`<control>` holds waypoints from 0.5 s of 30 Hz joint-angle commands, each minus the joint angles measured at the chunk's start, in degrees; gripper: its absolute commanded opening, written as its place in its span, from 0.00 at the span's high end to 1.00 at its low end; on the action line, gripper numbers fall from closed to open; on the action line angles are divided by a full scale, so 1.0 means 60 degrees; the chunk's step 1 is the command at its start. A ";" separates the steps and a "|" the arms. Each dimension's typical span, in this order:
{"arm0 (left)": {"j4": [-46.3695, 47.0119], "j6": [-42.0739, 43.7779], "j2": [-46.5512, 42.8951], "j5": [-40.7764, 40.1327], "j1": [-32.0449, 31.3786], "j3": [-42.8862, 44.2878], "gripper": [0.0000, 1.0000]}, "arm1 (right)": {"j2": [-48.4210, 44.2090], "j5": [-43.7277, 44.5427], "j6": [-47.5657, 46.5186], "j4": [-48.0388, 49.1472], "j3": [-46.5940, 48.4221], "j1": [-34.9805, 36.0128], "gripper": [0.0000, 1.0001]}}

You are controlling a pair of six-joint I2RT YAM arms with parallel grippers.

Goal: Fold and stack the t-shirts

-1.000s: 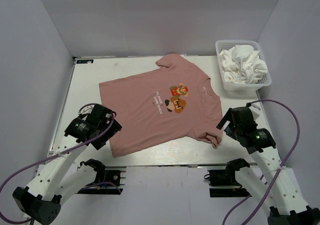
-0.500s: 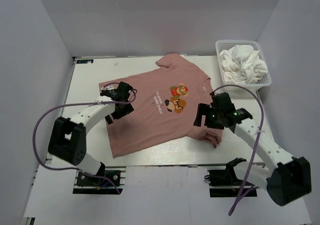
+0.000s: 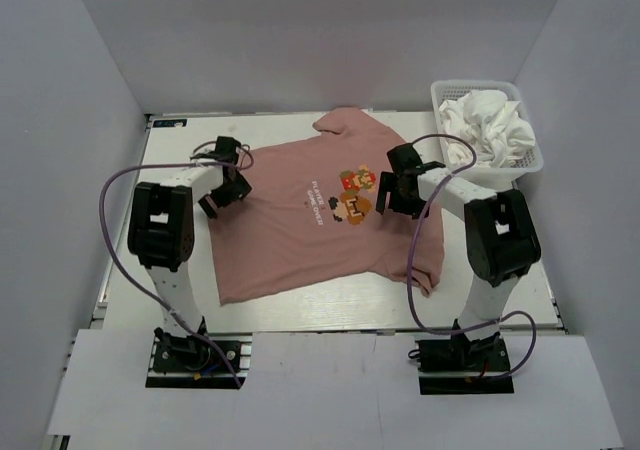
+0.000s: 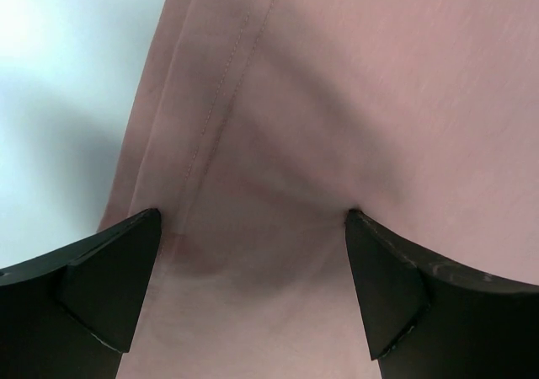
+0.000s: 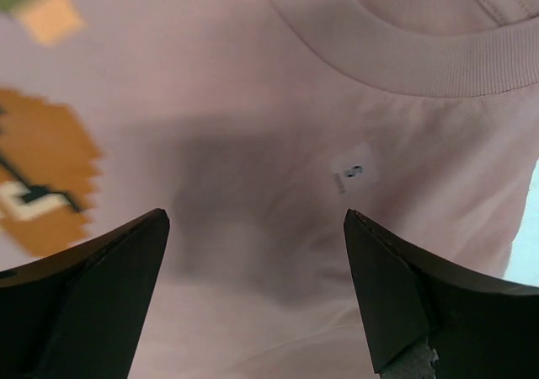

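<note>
Jaws spread wide on both: left tool [image 4: 251, 224] over a hem of the pink t-shirt [image 3: 290, 245], right tool [image 5: 254, 219] (empty too) by its collar.

White arms [image 3: 175, 295], black joint housings [image 3: 160, 225], looping purple cables [image 3: 101, 205], matte black wedge-shaped claw fingers [image 4: 101, 286].

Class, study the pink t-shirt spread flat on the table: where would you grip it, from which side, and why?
Probably the stitched hem, coming down from above at its outer, open side. The pink t-shirt lies flat, so only an edge offers a lip to pinch; the open left gripper hangs over that hem.
</note>
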 commanded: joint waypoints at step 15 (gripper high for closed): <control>-0.1187 0.2320 0.3437 0.1038 0.1096 0.6574 0.00 | -0.3329 -0.2705 -0.3498 0.0095 -0.0977 0.0793 0.10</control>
